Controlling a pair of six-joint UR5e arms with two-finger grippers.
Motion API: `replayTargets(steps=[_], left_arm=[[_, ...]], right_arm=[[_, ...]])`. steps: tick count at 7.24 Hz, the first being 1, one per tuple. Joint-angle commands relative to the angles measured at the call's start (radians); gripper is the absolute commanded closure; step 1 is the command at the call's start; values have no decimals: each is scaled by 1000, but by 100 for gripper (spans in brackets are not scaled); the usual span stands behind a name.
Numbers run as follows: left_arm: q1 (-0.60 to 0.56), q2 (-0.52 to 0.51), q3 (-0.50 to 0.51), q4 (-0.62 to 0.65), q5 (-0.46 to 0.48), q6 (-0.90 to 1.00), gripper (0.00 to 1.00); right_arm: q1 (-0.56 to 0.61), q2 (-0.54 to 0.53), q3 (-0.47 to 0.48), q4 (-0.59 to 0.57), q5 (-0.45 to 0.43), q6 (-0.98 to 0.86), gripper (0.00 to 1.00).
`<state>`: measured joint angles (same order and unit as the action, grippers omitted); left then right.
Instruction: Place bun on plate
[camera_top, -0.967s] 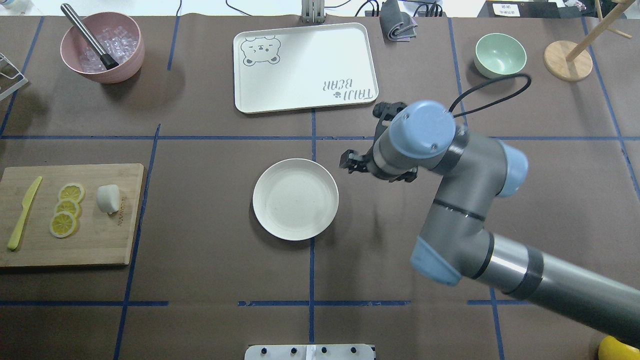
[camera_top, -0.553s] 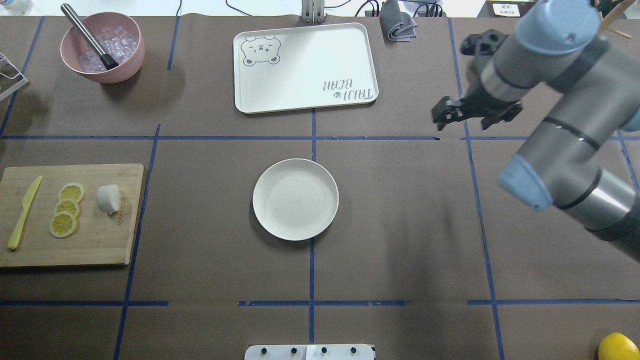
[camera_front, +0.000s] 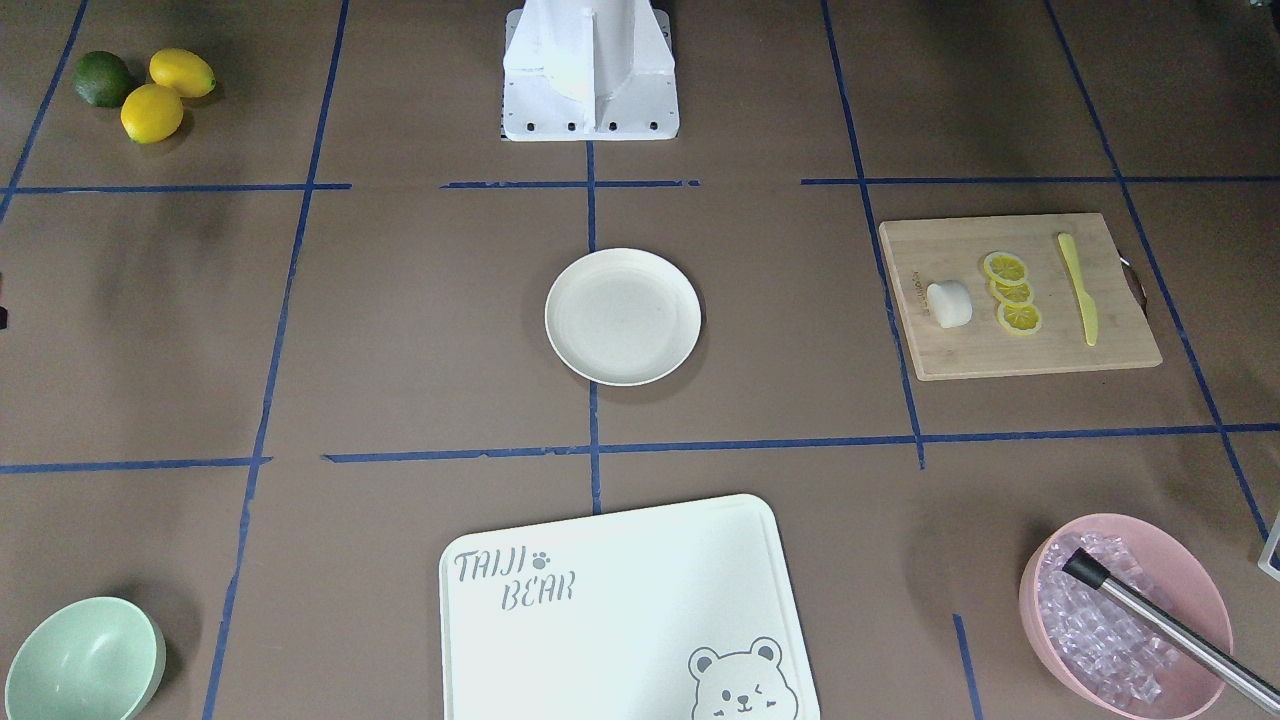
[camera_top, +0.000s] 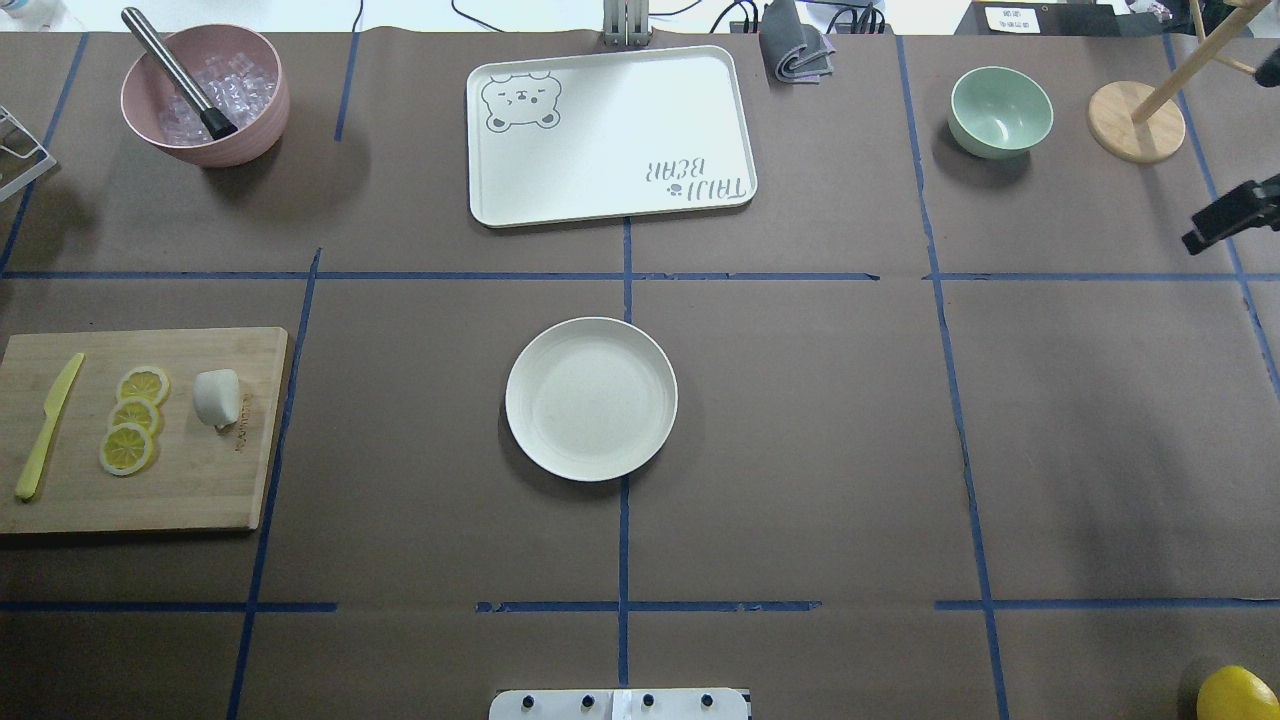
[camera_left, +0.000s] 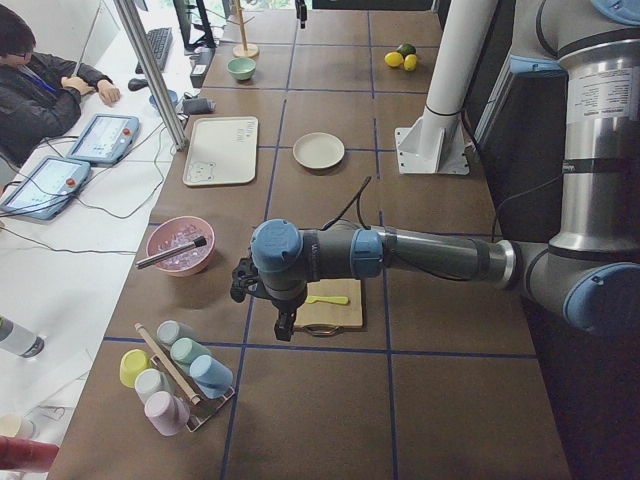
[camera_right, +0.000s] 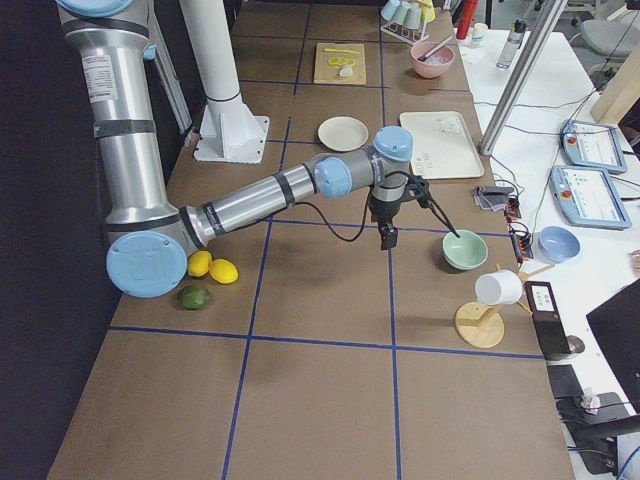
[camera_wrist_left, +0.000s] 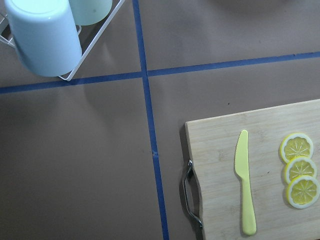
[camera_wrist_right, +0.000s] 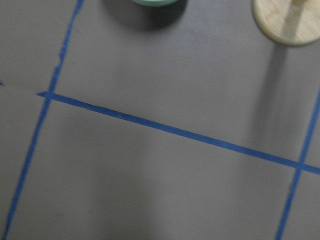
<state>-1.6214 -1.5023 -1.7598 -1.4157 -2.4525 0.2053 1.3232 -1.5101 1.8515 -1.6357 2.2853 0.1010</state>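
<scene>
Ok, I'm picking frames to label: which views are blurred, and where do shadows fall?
Right wrist view: motion-blurred, with the tape lines, bowl and stand base smeared. Left wrist view: sharp, the knife crisp-edged. Overhead view: sharp, with a thin soft shadow under the plate.

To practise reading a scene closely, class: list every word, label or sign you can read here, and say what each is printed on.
"TAIJI BEAR": printed on the white tray, which also carries a bear-face drawing.
Wooden cutting board: a small mark along one short edge, too small to read.
White label at the far table edge: printed lines, too small to read.
</scene>
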Motion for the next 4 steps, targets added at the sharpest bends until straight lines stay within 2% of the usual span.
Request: replayTargets(steps=[1, 2, 4], left_arm=[[0, -1, 16, -84, 0, 0, 0], [5, -9, 25, -164, -2, -3, 0], [5, -27, 39, -180, -11, -1, 0]], right_arm=[[156, -183, 2, 28, 75, -115, 0], [192, -231, 3, 45, 76, -113, 0], [200, -239, 2, 45, 71, -98, 0]])
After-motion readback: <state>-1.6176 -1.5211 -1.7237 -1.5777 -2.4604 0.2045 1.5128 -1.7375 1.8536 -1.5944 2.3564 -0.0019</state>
